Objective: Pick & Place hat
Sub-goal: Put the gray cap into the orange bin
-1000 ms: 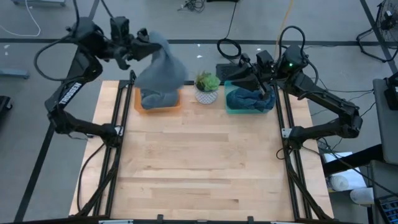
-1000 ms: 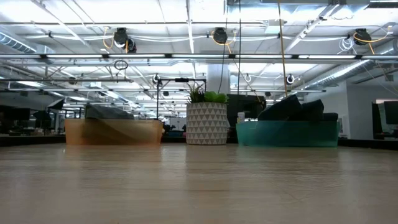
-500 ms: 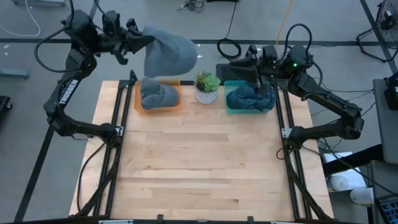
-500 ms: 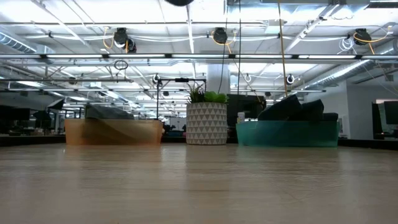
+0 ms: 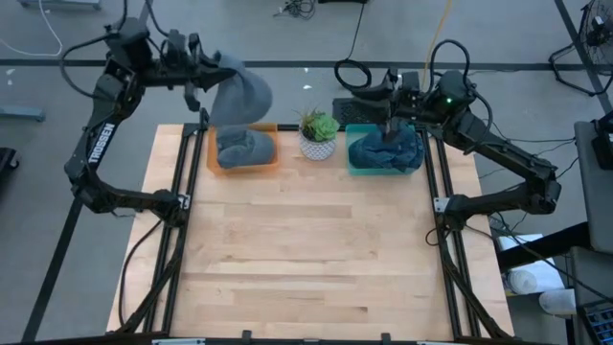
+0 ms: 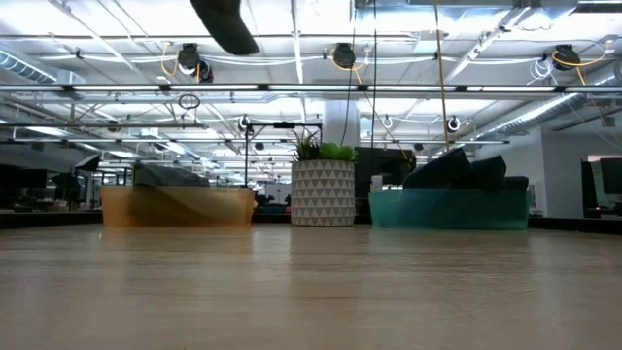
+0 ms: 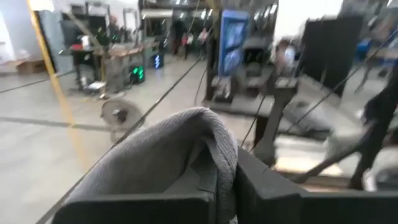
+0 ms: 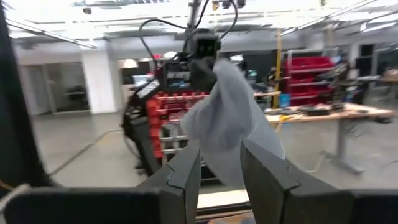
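the near part of the wooden table [image 5: 306, 259] lies bare in the high view, and the low view looks across its planks to a row of three things at the far edge. on the left of that row sits an orange bin [image 5: 243, 153] with a folded grey hat [image 5: 239, 147] inside it; in the low view its orange wall [image 6: 177, 206] shows with a dark hump above the rim. in the middle stands a small potted plant [image 5: 319, 134] in a white patterned pot [image 6: 324, 192], just beside both bins. on the right is a teal bin [image 5: 384, 155] filled with dark blue hats [image 5: 387, 149] that rise above its rim [image 6: 449, 208].

the right gripper [image 5: 387, 113] hangs over the far edge of the teal bin, high above the pile. in its own wrist view the two dark fingers [image 8: 184, 175] stand a narrow gap apart with nothing between them; through that gap the other arm shows farther off with its hat.

farther back and higher, beyond the table's far left corner, the left gripper [image 5: 198, 75] is clamped on a grey knitted hat [image 5: 236, 96], which hangs lifted in the air above and behind the orange bin. the left wrist view shows the ribbed grey fabric [image 7: 163, 158] bunched between that gripper's dark fingers [image 7: 267, 193]. in the low view only a dark shape shows at the top edge, left of centre.
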Motion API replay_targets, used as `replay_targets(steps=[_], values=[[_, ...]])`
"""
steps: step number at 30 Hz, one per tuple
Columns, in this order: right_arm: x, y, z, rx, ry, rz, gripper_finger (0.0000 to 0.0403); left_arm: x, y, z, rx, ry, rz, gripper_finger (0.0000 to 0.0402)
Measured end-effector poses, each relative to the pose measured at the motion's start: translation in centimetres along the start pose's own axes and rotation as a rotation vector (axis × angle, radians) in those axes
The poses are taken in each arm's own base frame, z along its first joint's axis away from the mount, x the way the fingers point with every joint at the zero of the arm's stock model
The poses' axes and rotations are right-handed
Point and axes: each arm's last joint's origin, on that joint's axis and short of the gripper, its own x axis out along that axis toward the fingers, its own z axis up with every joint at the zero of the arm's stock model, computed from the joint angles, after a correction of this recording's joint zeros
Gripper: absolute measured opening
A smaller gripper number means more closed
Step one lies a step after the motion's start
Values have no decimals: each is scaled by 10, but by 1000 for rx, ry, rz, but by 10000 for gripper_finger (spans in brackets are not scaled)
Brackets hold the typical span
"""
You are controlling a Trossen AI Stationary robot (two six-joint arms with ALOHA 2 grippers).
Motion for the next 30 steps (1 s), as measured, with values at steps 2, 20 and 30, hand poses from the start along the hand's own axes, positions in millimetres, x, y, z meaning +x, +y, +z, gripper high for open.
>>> replay_targets(steps=[2,20,30], values=[[1,0,-1,-30,-4,-30,102,0,1,-6,31,50,35,18],[36,-26,-61,-33,281,-159,102,11,18,-65,247,396,99,18],[36,-27,-59,-98,274,-202,102,18,37,-111,15,531,290,18]])
